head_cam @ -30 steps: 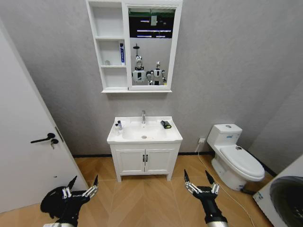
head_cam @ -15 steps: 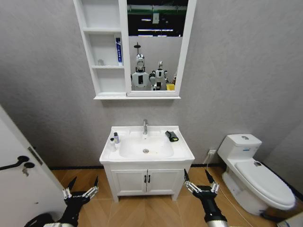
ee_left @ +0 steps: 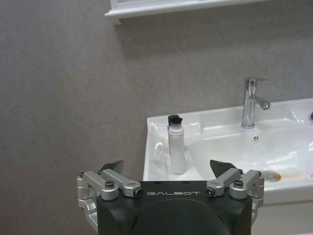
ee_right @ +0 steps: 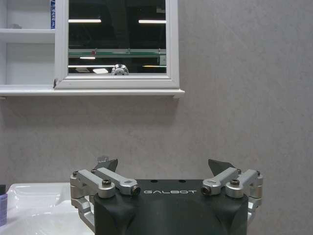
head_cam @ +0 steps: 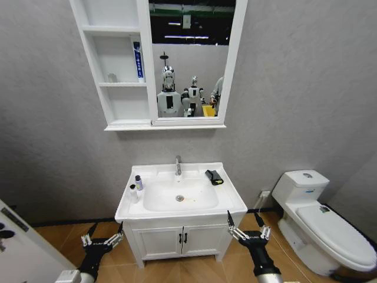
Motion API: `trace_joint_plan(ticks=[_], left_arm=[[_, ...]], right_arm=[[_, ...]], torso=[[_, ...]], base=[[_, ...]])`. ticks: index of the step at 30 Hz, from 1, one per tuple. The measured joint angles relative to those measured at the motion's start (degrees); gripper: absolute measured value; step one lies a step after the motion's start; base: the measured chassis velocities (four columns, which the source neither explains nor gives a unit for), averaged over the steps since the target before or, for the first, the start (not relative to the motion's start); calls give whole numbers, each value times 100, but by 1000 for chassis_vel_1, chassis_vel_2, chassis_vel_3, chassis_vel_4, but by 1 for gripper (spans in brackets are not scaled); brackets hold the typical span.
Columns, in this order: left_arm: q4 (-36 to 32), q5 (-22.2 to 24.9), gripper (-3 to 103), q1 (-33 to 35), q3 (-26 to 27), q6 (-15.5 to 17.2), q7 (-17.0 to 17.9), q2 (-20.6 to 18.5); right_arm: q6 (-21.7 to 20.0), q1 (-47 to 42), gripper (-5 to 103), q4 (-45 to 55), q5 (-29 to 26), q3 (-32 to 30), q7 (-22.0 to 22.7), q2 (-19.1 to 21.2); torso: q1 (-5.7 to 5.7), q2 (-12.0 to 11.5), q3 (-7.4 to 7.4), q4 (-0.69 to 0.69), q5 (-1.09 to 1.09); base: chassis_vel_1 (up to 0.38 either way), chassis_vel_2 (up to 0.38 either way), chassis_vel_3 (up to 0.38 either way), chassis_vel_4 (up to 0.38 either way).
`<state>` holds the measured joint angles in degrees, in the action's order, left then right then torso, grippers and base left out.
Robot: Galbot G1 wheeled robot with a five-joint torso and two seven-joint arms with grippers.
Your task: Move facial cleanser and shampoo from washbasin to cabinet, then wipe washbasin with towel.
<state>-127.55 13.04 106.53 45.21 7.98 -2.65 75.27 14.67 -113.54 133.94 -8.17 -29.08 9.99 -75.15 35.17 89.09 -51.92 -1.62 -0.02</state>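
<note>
The washbasin (head_cam: 238, 203) sits at lower centre of the head view, its chrome tap (head_cam: 178, 165) at the back edge; on its rim at the left of the bowl stand two small bottles close together, a white bottle with a dark cap (head_cam: 139, 183) and a lavender one (head_cam: 133, 193) with a dark cap just behind it; which is the facial cleanser and which the shampoo I cannot tell. The black towel (head_cam: 214, 177) with its yellow-green edge lies on the rim at the right of the bowl, well apart from the bottles. The cabinet (head_cam: 98, 59) hangs in the upper left of the frame, shelves open, a blue-and-white tube (head_cam: 137, 61) standing in the middle compartment beside the mirror (head_cam: 188, 59).

The left gripper (head_cam: 101, 241) hangs at the lower left, below the basin's front corner, fingers spread wide and empty; the right gripper (head_cam: 247, 232) hangs at the lower right by the vanity's other corner, likewise splayed and empty.

The relation that counts: the bottles stand upright, long axis vertical, up and ahead of the left gripper, on its side of the bowl; the left wrist view shows the white bottle (ee_left: 176, 145) nearly straight ahead between its fingertips (ee_left: 115, 166); so the left arm is judged the nearer for them, the right for the towel.
</note>
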Motion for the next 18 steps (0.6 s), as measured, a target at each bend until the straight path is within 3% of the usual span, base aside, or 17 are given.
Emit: trace_joint_plan(ticks=[2,5,7,18], left_arm=[[606,201,100,-683,-121,150,0,-638],[855,283,97,-1125,-265,245,-18,-893],[1220,508,96,-1786,-669,355,18,-1123],[2511,1088,96,-3299,-1661,463,341,-1302]], right_arm=[[0,-13,100,-74,7,-25,1,16],[0,-13,100,-106,7,-26,3,21],[0,-20,100,-152,6,-52,9,19],[-3,-90,100,-320,8,-190,30,-124]], torso=[[2,-1,-1,-2,0],[6,-3,-3,-3,1],[12,-5,-4,-3,0],[9,-4,-3,-2,1]], base=[[37,-19,-8,31],[0,0,0,0],[0,0,0,0],[0,0,0,0]])
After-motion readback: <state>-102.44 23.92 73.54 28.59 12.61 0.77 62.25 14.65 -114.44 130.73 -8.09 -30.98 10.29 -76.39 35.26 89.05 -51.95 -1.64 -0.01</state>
